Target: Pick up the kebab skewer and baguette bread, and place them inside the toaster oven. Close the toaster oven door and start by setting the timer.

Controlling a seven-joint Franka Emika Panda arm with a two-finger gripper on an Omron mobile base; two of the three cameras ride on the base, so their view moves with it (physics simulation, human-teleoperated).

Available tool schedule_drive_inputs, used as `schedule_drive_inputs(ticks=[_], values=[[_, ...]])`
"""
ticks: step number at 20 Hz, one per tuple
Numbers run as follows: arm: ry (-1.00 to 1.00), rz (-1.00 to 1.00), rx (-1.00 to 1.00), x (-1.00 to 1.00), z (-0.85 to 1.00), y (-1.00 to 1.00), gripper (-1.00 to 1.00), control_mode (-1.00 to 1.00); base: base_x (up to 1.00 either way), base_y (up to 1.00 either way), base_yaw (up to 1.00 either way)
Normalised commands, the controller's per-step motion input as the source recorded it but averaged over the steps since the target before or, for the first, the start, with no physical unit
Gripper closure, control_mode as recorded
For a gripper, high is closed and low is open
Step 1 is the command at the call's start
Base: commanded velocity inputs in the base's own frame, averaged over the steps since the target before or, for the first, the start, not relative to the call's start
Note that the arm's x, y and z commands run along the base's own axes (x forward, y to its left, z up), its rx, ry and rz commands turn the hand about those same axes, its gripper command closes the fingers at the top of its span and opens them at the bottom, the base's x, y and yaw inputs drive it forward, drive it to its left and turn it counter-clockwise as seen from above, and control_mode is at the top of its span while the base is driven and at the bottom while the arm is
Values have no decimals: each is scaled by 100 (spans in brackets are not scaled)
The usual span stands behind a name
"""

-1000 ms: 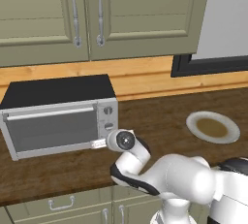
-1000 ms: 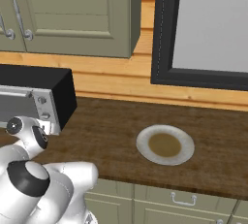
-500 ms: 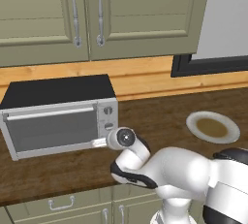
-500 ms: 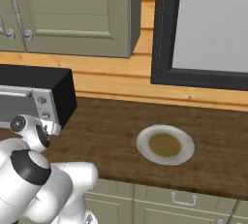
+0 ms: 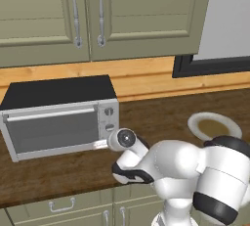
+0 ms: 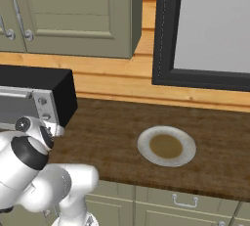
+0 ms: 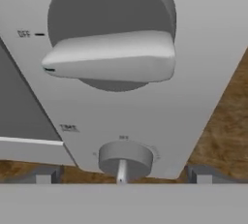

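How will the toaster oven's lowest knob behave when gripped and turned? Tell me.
The lowest knob looks rigid with a smooth round rim, so a grip may slip; its thin ridge probably gives better purchase. The toaster oven is boxy and sits flat on the counter, so it likely won't tip but might slide.

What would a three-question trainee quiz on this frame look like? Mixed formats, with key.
1. True or false: the toaster oven door is shut.
2. Which part is the tool closest to? A) the door handle B) the bottom knob C) the plate
3. Fill in: the tool's jaws stand ____.

Key: 1 true; 2 B, in the hand view the small knob sits between the finger tips, with a larger knob beyond it; 3 open, with nothing held.
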Motion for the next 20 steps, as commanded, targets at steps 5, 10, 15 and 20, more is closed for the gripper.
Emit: schedule_drive_inputs(ticks=[5, 10, 15, 20], values=[[0, 0, 0, 10, -13, 0, -100, -100, 0, 0, 0], [0, 0, 0, 5, -5, 0, -100, -100, 0, 0, 0], [0, -1, 0, 0, -2, 4, -100, -100, 0, 0, 0], [0, 0, 0, 0, 0, 0, -100, -100, 0, 0, 0]])
